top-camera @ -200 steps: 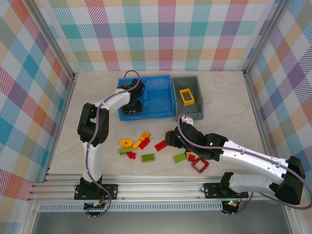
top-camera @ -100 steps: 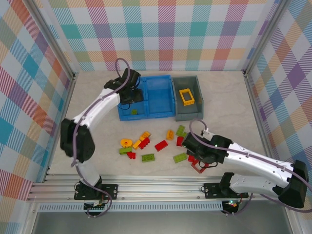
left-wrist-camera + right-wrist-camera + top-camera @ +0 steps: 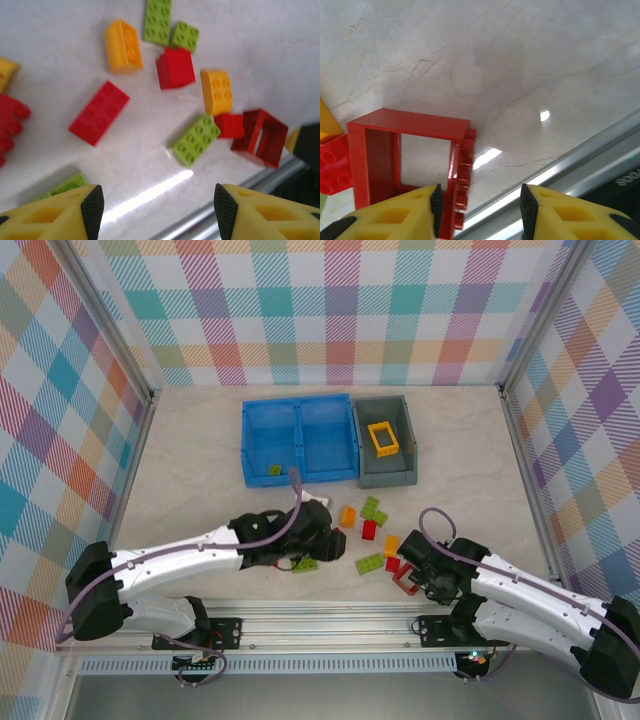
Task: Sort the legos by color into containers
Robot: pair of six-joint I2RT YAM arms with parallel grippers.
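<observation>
My left gripper [image 3: 322, 543] hangs open low over the loose legos, with nothing between its fingers. In its wrist view lie a red brick [image 3: 99, 112], a green brick [image 3: 194, 139], orange bricks [image 3: 216, 91] and the hollow red frame [image 3: 260, 137]. My right gripper [image 3: 479, 210] is open at the red frame [image 3: 405, 155]; the frame's studded side lies between the jaws, close to the left finger. The blue bin [image 3: 300, 405] holds one green brick [image 3: 274, 470] in its left compartment. The grey bin [image 3: 392, 472] holds a yellow frame [image 3: 382, 437].
The metal rail [image 3: 330, 612] at the table's front edge runs just below both grippers. The left arm [image 3: 180, 562] lies stretched across the front left of the table and covers part of the lego pile. Bare table lies between the bins and the legos.
The left arm has swung from the blue bin's left compartment, where a green brick now lies, down to the front over the legos. The right gripper has drawn back toward the front rail at the red frame.
</observation>
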